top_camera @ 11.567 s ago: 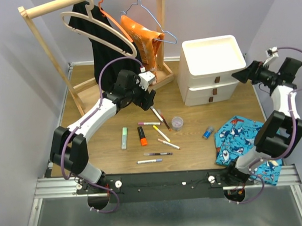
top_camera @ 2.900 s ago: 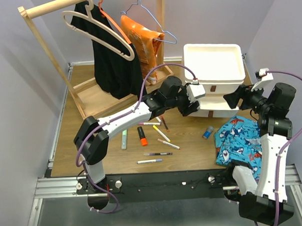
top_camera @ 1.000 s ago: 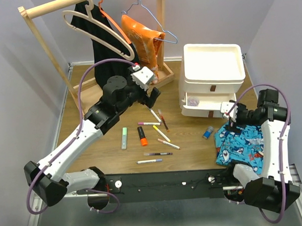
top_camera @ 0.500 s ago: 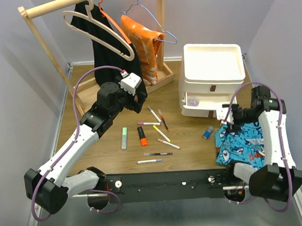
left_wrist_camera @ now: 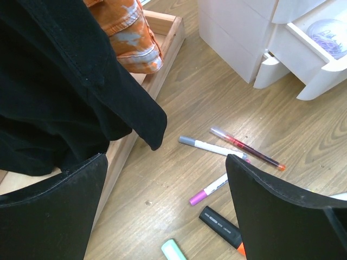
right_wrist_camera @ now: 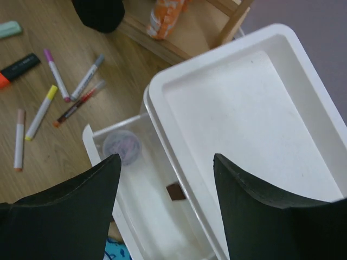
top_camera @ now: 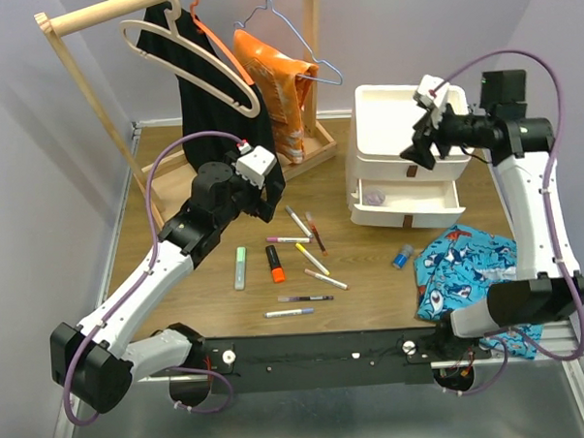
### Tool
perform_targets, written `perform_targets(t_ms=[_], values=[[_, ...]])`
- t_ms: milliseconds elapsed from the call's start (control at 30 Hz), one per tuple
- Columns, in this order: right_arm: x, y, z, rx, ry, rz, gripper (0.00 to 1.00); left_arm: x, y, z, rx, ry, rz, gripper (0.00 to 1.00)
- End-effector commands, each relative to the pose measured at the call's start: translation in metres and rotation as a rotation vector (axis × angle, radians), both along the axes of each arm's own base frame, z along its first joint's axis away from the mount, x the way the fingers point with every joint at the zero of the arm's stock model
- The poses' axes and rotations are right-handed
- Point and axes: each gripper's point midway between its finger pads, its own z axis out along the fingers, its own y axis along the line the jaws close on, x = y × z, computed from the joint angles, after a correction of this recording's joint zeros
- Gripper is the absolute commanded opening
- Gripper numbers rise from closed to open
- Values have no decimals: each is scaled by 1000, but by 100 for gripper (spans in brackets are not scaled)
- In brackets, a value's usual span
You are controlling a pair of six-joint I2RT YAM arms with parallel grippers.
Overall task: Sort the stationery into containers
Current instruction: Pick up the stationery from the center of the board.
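Even, diffuse overhead lighting; shadows on the table [top_camera: 209, 310] are soft and faint. The white drawer unit [top_camera: 394, 108] renders bright, nearly washed out. In both wrist views the fingers [left_wrist_camera: 49, 211] form dark, featureless masses at 5 and 7 o'clock; the background is sharp in the left one, blurred in the right.

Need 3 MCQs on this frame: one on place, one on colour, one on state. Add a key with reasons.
1. Where is the clear pot?
A) tray top
B) open drawer
C) shark cloth

2. The highlighter lying beside the pale green highlighter is:
A) orange
B) pink
C) grey

3. The right gripper is:
A) shut tight
B) shut on the pot
C) open, empty

Key:
B, the pot sits inside the pulled-out drawer.
A, the orange highlighter lies next to the green one.
C, the right wrist view shows its fingers wide apart with nothing between them.
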Motion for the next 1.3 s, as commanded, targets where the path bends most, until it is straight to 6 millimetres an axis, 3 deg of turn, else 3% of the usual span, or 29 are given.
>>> perform_targets(t_ms=[0, 33, 100, 133, 200, 233, 267, 333, 500, 800, 967, 1267], values=[[16, 50, 3, -3, 47, 17, 76, 3, 1, 0, 2, -25, -6, 99], [-4, 76, -17, -70, 86, 119, 76, 2, 2, 1, 2, -28, -5, 99], [-18, 87, -42, -211, 61, 227, 76, 1, 5, -4, 1, -20, 0, 99], [-41, 103, -65, -264, 104, 325, 76, 0, 7, -3, -4, -22, 4, 99], [-60, 111, -92, -414, 80, 458, 75, -3, 10, -9, -6, -8, 6, 99], [-81, 123, -105, -473, 82, 557, 74, -4, 12, -7, -12, -11, 9, 99], [-94, 116, -132, -551, 116, 608, 74, -5, 14, -8, -13, -7, 13, 99], [-113, 122, -147, -609, 80, 718, 73, -7, 21, -11, -10, -3, 28, 99], [-148, 96, -200, -776, 103, 899, 75, -8, 37, -12, -10, -23, 65, 99], [-169, 40, -255, -1013, 186, 1020, 76, -14, 52, -14, -67, -12, 104, 99], [-162, 29, -282, -1092, 215, 987, 75, -15, 52, -14, -80, -10, 108, 99], [-152, 17, -302, -1170, 246, 961, 70, -13, 52, -22, -111, 14, 119, 99]])
